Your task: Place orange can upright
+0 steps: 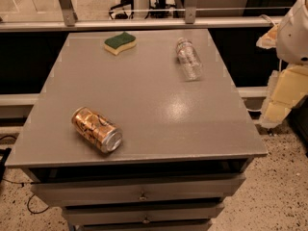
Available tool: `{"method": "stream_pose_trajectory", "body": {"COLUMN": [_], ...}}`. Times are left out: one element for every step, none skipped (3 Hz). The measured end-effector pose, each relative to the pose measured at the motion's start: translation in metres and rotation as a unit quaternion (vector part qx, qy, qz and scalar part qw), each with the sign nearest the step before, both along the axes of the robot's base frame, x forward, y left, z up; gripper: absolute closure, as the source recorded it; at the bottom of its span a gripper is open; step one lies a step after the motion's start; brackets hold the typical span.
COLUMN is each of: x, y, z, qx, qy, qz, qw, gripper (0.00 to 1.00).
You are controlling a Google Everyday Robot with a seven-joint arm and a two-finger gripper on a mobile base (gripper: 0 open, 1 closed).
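Note:
The orange can [96, 129] lies on its side near the front left of the grey table top [144, 85]. It is shiny orange-gold with a pale and dark pattern. Its silver end faces the front right. My gripper [284, 93] hangs at the right edge of the view, off the table's right side, below the white arm housing [296, 30]. It is far from the can and holds nothing that I can see.
A clear crinkled plastic bottle [188, 58] lies on its side at the back right of the table. A green and yellow sponge [120, 43] lies at the back centre. Drawers [142, 191] sit under the top. A metal rail [144, 24] runs behind the table.

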State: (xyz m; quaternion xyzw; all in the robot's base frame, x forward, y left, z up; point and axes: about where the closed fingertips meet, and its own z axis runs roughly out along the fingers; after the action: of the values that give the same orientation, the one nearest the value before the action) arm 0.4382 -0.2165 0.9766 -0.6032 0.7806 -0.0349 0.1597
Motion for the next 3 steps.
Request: {"method": "stream_pose_trajectory", "body": {"x": [0.002, 0.020, 0.031], "y": [0.003, 0.029, 0.082], "z": [0.000, -0.004, -0.020], "qx": [0.003, 0.026, 0.053], "qy": [-0.002, -0.014, -0.002], "qz": [0.002, 0.019, 0.043], "qw": [1.0000, 0.9994, 0.9977], "gripper": [0.00, 0.00, 0.00]}}
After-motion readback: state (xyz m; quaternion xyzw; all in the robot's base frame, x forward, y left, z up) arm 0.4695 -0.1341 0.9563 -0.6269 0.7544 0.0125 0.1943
